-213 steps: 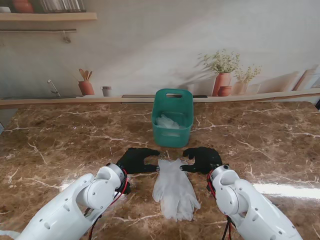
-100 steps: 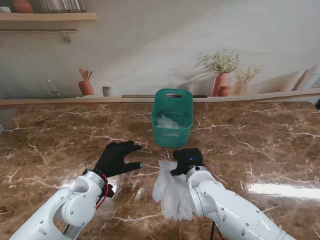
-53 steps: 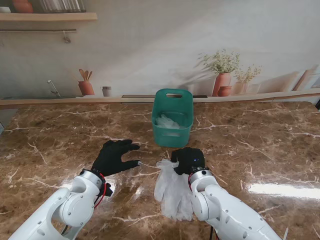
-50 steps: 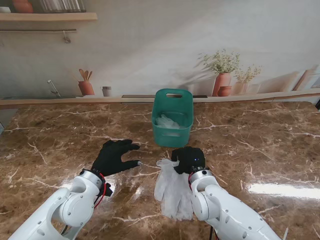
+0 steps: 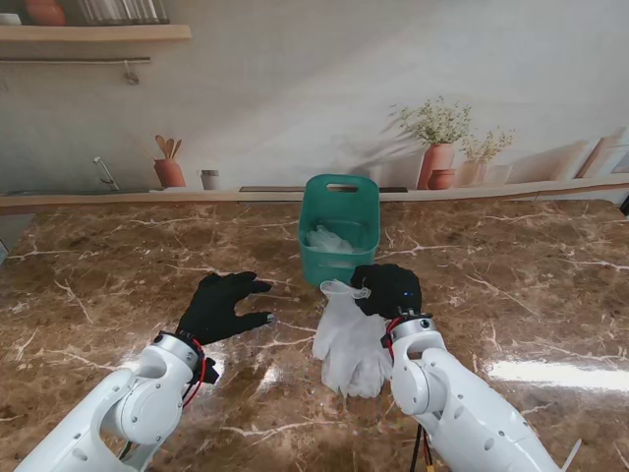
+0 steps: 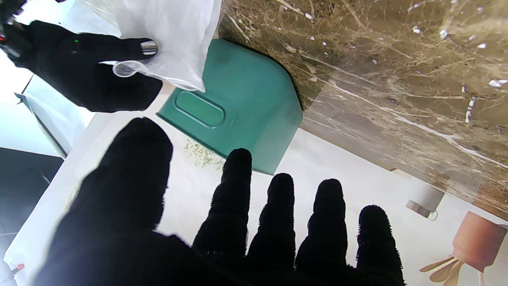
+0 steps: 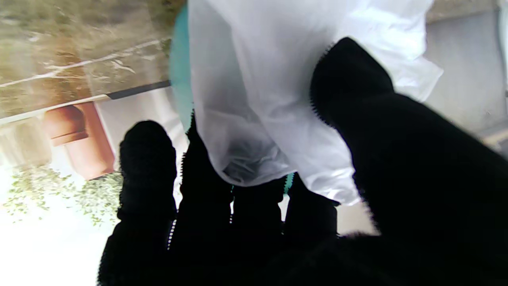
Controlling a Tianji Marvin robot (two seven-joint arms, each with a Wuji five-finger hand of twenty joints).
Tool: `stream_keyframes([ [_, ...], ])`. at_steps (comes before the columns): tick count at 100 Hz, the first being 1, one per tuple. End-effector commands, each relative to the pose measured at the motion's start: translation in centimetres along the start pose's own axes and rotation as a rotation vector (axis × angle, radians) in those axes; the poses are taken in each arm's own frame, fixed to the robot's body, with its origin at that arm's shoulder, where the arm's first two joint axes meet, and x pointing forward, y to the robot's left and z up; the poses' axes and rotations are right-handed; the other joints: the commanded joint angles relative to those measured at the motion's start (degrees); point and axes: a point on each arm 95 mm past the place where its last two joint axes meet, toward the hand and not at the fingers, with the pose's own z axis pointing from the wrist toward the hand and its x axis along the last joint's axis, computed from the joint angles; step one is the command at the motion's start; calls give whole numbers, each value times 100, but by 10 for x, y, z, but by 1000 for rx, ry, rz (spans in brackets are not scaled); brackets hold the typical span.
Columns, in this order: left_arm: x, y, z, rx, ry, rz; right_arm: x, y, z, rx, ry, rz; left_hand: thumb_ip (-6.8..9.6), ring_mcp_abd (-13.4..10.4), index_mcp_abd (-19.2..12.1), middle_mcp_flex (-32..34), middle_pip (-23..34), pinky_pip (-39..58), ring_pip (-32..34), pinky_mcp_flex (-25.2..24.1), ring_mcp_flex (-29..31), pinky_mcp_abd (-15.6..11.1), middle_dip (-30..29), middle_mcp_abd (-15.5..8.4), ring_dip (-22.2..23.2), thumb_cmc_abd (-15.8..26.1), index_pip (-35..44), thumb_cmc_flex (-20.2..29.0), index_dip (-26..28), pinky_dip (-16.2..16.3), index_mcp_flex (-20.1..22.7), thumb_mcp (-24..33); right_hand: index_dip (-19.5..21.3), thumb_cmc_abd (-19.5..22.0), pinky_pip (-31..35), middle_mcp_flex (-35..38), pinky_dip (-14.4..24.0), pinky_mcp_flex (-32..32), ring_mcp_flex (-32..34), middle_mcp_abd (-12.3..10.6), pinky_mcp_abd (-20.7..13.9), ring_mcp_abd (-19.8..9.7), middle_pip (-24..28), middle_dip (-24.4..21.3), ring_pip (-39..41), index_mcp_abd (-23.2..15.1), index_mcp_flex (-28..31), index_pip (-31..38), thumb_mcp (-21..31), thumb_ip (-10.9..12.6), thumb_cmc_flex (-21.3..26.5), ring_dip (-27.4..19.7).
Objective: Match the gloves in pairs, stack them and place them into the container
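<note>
A stacked pair of translucent white gloves (image 5: 349,334) hangs by the cuff from my right hand (image 5: 387,288), which is shut on it just in front of the green container (image 5: 339,231). The glove fingers trail toward me, and I cannot tell whether their tips still touch the marble. The right wrist view shows the white gloves (image 7: 278,99) pinched between thumb and fingers. More white gloves (image 5: 331,240) lie inside the container. My left hand (image 5: 221,306) hovers open to the left, fingers spread, holding nothing. In the left wrist view the container (image 6: 238,107) and the right hand (image 6: 87,75) with the gloves (image 6: 166,35) appear.
The brown marble table (image 5: 128,265) stretches wide on both sides. Behind it runs a wall ledge with painted plant pots (image 5: 437,162) and a utensil jar (image 5: 169,169).
My right hand closed on the glove cuff and lifted it, moving away from me toward the container. The gloves rose and shifted right with it. The left hand stayed open at the left.
</note>
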Motion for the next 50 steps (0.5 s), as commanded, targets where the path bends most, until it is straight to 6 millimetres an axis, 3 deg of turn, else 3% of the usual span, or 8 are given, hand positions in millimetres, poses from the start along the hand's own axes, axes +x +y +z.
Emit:
stream_keyframes([
  [1, -1, 3, -1, 1, -2, -3, -3, -2, -12, 19, 37, 15, 135, -263, -169, 85, -128, -247, -186, -111, -9, 27, -79, -90, -46, 206, 37, 159, 67, 101, 111, -143, -13, -170, 227, 195, -74, -18, 125, -136, -63, -125, 127, 112, 144, -106, 15, 187, 89, -9, 157, 112],
  [50, -1, 5, -2, -4, 8, -3, -2, 5, -71, 209, 314, 88, 144, -267, -155, 85, -139, -312, -202, -75, -11, 9, -84, -76, -41, 247, 0, 194, 70, 180, 81, -194, -2, -538, 163, 358, -119, 36, 193, -242, -41, -177, 129, 172, 169, -301, 211, 148, 447, -147, 47, 197],
])
